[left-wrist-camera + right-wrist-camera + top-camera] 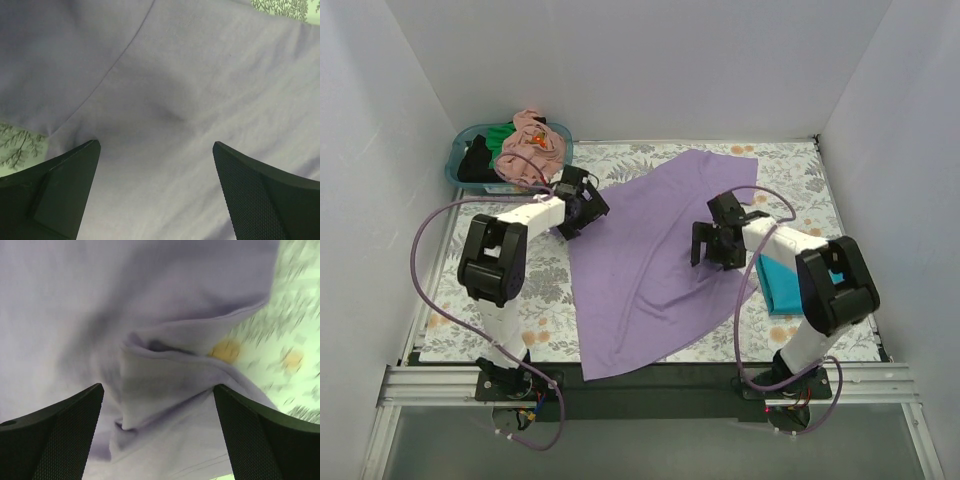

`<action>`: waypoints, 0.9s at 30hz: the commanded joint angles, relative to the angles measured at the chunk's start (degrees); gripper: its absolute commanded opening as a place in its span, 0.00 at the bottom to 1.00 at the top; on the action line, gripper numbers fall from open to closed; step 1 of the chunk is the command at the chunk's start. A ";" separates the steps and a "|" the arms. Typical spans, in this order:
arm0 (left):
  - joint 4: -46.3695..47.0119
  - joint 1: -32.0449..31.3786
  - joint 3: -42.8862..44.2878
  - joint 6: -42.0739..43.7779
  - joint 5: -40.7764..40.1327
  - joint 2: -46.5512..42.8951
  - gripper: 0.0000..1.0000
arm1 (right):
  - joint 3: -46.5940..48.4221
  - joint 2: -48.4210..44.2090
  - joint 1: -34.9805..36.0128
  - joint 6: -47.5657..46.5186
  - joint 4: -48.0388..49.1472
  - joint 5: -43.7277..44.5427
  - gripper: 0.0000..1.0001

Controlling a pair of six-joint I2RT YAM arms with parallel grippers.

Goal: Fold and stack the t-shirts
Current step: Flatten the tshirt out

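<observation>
Black fingers of the left gripper [155, 145] and right gripper [159, 387] gape wide, empty, over the large lavender-purple cloth t-shirt [640, 280] spread across the grey floral-print table cover [800, 175]; a folded teal-blue t-shirt [778, 285] sits just beside it.

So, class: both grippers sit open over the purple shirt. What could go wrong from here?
1. The right gripper hangs open over a bunched fold of the purple shirt; it might pinch several layers and crease it.
2. The teal shirt lies close by the right arm; a sweep could knock it askew.
</observation>
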 commanded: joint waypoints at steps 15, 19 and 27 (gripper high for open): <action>10.99 -25.86 -28.29 -19.48 15.25 -13.89 0.97 | 78.37 55.86 -7.17 -21.11 -5.16 -12.18 0.97; 3.26 -25.77 -13.97 -15.17 8.93 -13.17 0.98 | 77.80 50.45 -7.79 -20.84 -1.03 -13.42 0.98; -3.44 -25.33 -14.55 -13.33 -2.60 -22.39 0.98 | 52.68 23.33 -7.79 -23.49 -0.14 -7.62 0.99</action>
